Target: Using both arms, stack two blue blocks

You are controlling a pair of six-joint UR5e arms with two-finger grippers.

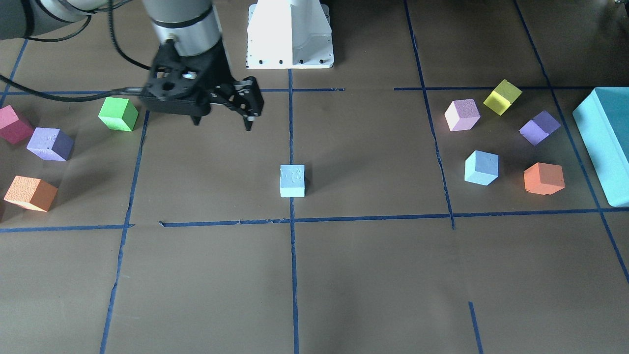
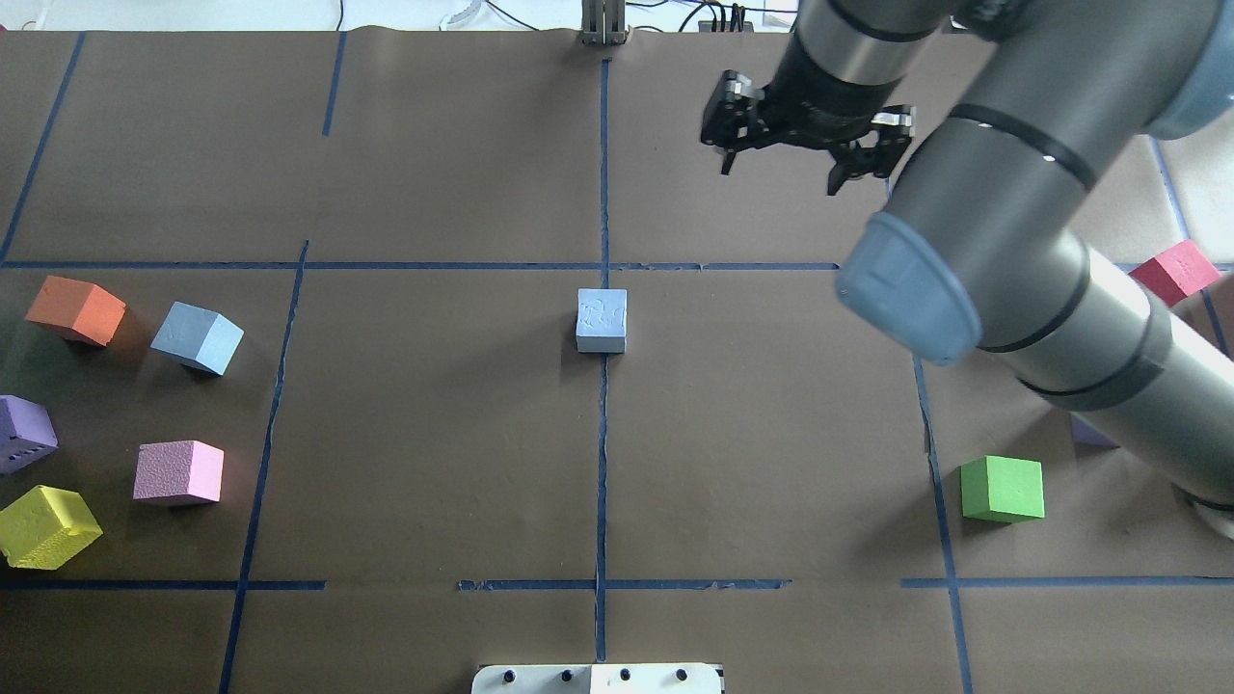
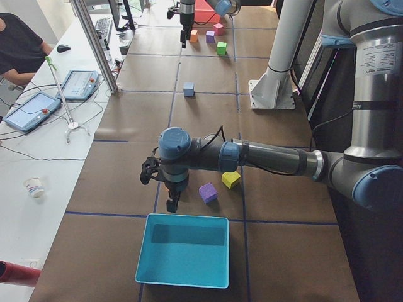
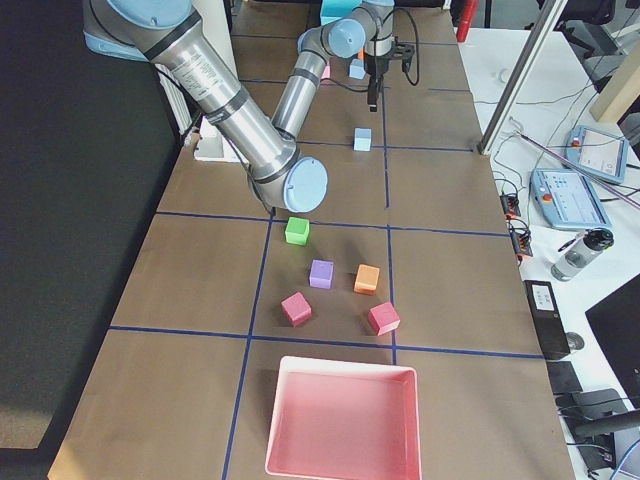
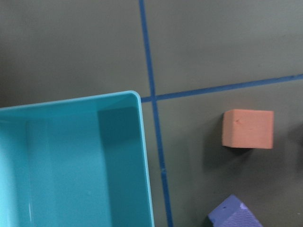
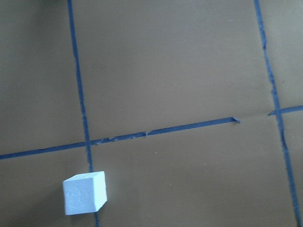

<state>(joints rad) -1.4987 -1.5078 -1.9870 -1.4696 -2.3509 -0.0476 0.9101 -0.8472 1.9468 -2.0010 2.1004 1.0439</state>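
Note:
One pale blue block (image 1: 292,180) sits on the middle tape line; it also shows in the overhead view (image 2: 602,320) and low left in the right wrist view (image 6: 84,193). The second blue block (image 1: 481,167) (image 2: 198,336) lies among the coloured cubes on the robot's left side. My right gripper (image 2: 779,178) (image 1: 222,125) is open and empty. It hangs above the table, beyond the middle block and to the robot's right of it. My left gripper (image 3: 165,192) shows only in the exterior left view, by the teal bin; I cannot tell whether it is open.
A teal bin (image 1: 602,142) (image 5: 71,161) stands at the table's left end, with an orange cube (image 5: 248,128), purple, pink and yellow cubes (image 2: 43,525) near it. A green cube (image 2: 1003,489), red, purple and orange cubes lie on the right side. A pink bin (image 4: 340,420) stands at the right end.

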